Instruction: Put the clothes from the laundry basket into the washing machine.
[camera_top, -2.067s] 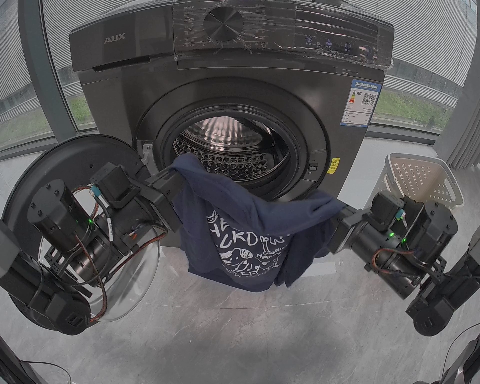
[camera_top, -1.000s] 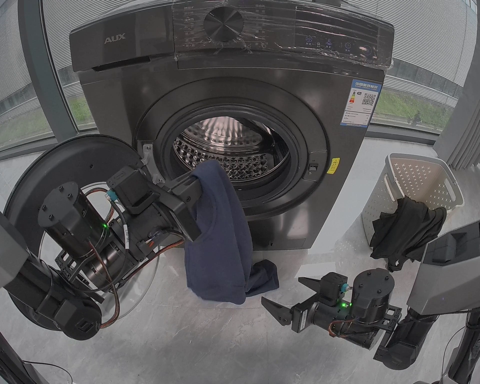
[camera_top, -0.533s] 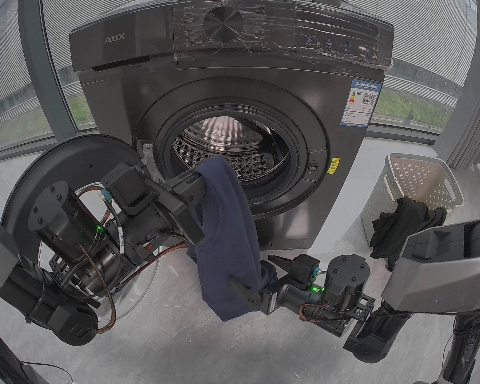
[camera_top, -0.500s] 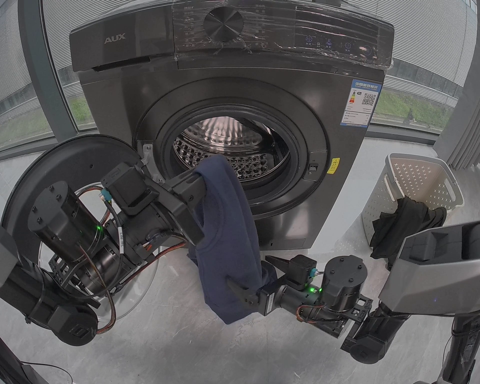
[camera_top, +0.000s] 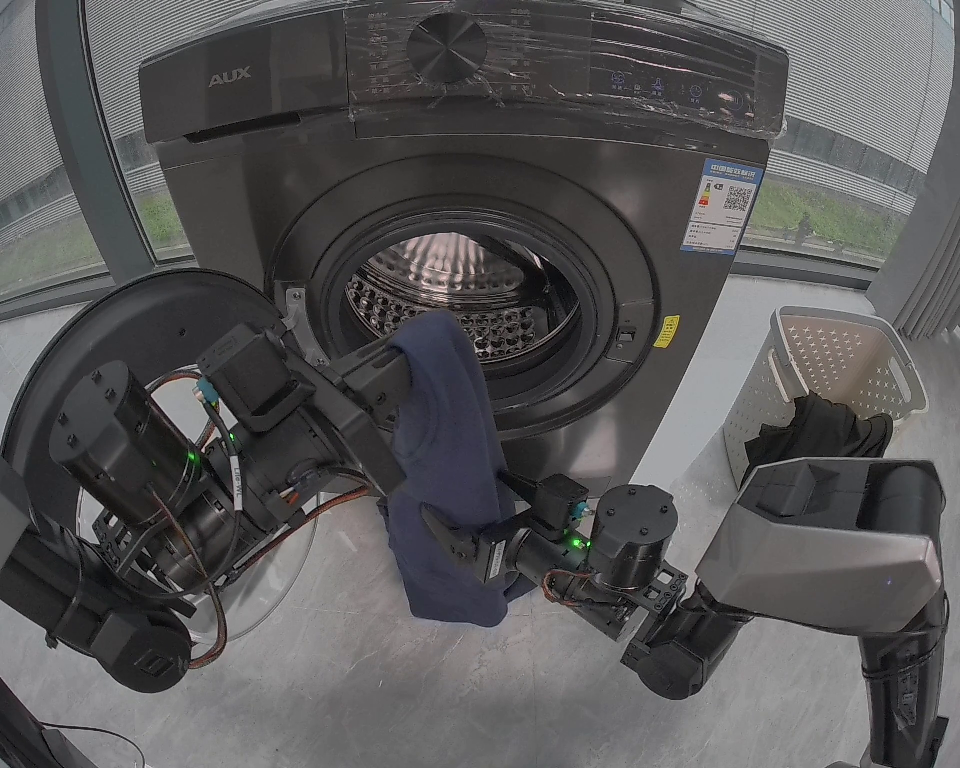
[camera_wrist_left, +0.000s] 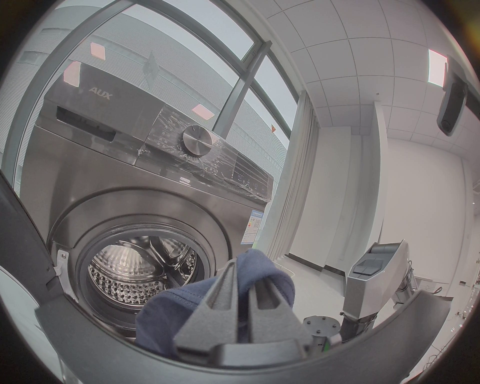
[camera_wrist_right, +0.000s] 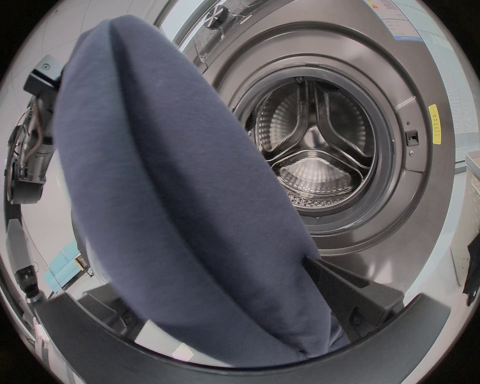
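Right jaws have come down and stand apart, the hanging navy T-shirt (camera_top: 445, 440) between them; left jaws clamp its top fold, just before the empty drum (camera_top: 450, 270). Nothing is loaded yet; a black garment (camera_top: 815, 435) hangs over the laundry basket (camera_top: 850, 318) rim.

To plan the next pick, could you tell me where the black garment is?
The black garment drapes over the laundry basket's near rim, at the head view's right, beside the washing machine.
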